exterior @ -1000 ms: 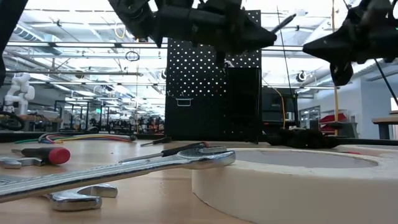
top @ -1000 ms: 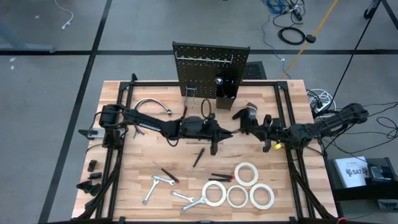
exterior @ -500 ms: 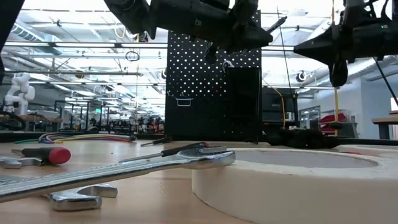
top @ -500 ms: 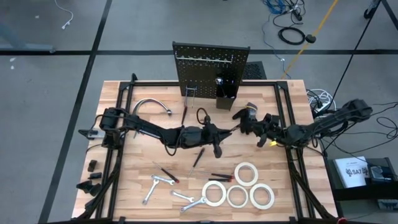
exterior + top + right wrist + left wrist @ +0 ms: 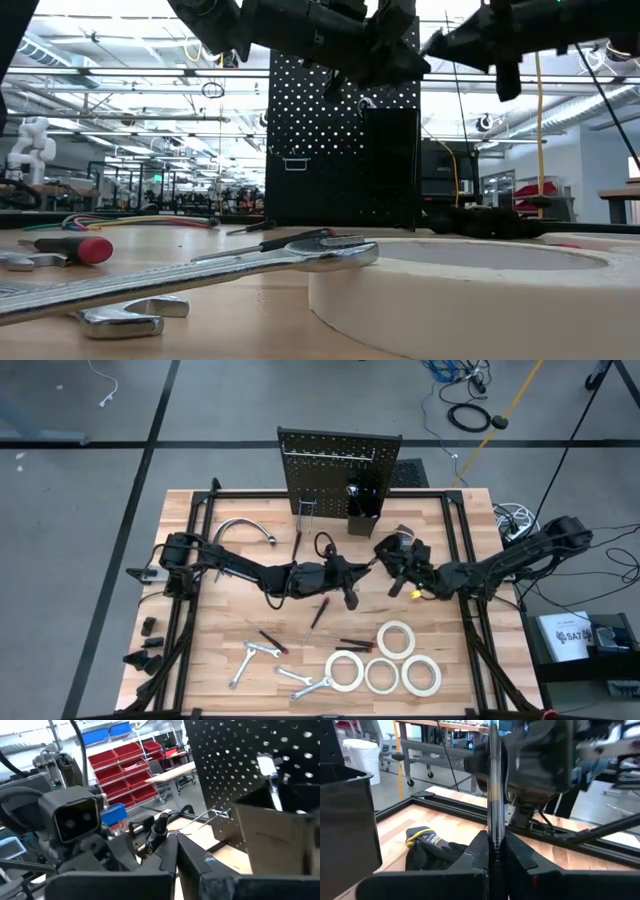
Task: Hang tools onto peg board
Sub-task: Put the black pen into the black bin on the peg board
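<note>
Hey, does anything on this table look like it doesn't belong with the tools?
Two things stand out: a black glove crumpled near the peg board, by the right gripper, and a curved bundle of coloured cables at the table's far left. Neither looks like a tool to hang.

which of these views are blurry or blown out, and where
Low view: the nearest tape roll and wrench are soft, the peg board sharper, the ceiling lights glaring. Left wrist view: the right arm behind the held shaft is smeared; the left gripper stays crisp. Right wrist view: the peg board and black bin are slightly blurred. High view: evenly lit, sharp.
</note>
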Robot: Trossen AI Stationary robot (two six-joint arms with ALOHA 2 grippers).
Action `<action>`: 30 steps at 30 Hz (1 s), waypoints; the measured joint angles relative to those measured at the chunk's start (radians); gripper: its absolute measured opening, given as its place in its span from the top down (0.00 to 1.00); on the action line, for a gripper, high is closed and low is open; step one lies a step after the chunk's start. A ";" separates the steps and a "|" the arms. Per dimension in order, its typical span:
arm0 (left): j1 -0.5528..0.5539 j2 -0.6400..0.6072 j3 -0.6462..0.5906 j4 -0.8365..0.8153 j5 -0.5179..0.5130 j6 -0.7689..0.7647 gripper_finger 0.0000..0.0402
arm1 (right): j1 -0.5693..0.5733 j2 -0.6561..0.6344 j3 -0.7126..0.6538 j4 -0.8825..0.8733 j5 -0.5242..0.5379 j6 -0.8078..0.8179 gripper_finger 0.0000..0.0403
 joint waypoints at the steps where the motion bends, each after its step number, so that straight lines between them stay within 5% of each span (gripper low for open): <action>1: 0.000 0.000 0.000 -0.009 0.000 0.000 0.94 | 0.000 0.015 0.011 0.000 -0.002 -0.005 1.00; 11: -0.004 0.001 0.000 -0.028 0.032 0.006 0.93 | 0.000 0.065 0.056 -0.030 -0.068 -0.056 1.00; 18: -0.003 -0.001 0.001 -0.022 0.031 0.036 0.95 | 0.005 -0.100 0.056 -0.335 0.111 -0.064 1.00; 25: 0.053 -0.042 0.002 0.154 -0.058 0.138 0.95 | 0.010 -0.219 0.056 -0.671 0.109 0.080 1.00; 30: 0.160 -0.042 0.002 0.258 -0.078 0.122 0.95 | 0.010 -0.211 0.056 -0.710 0.111 0.104 1.00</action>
